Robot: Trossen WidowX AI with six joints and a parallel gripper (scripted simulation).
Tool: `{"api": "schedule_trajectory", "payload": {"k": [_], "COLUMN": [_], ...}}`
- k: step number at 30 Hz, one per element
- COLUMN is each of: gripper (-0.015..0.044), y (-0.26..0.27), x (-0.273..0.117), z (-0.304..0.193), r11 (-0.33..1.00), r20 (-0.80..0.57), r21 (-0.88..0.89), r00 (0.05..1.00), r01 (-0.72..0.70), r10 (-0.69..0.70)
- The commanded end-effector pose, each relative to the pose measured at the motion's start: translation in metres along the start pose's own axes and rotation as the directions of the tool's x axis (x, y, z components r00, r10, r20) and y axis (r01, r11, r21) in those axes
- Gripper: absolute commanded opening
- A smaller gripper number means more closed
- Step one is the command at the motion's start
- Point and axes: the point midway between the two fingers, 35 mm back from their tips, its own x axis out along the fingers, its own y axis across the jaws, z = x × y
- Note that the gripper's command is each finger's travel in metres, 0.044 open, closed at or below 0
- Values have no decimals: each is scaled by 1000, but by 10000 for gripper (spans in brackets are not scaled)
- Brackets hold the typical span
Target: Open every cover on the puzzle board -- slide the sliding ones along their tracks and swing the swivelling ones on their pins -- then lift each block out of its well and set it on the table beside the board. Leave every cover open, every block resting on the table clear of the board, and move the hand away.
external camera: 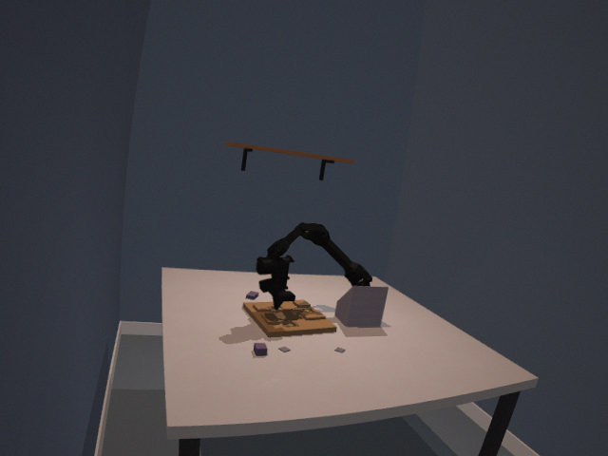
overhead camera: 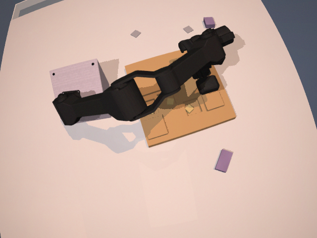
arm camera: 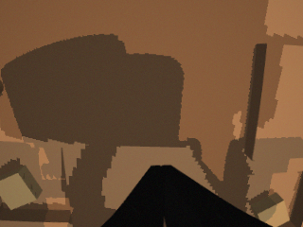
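A: From the top view, how far along are you on the board?

B: Partway, I'd judge. You have a yellow block in an uncovered well right of the board's middle, beside a square cover that looks slid aside. Further left, you can see another yellow block in shade. At the near left lies a second square cover; you can't tell from here whether it is fully open. The arm hides the rest.

A: Anything already out?

B: You have 2 purple pieces, a cube at the far right and a bar at the near right, but whether they belong to the puzzle is unclear. No yellow block shows on the table.

A: And the exterior view?

B: Your gripper points down low over the board, fingers narrow, with nothing between them. Contact is too small to tell.

A: The wrist view?

B: You see 2 yellow blocks, 1 at the near left and 1 at the near right. You probably still need to check the remaining covers, then lift the blocks out and withdraw.
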Motion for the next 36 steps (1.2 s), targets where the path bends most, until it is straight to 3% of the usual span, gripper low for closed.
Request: {"api": "schedule_trajectory", "payload": {"k": [1, 14, 20, 27, 36], "gripper": [0, 0, 0, 0, 0], "y": [0, -1, -12, -25, -38], "x": [-8, -17, -25, -31, -34], "z": [2, -1, -25, -59, -108], "r11": [1000, 1000, 935, 676, 145], "r20": [6, 0, 0, -1, -3], "r21": [11, 11, 355, 736, 989], "r00": [1000, 1000, 1000, 1000, 1000], "r01": [-6, 0, -1, 0, 2], "r10": [6, 0, 1, 2, 3]}}
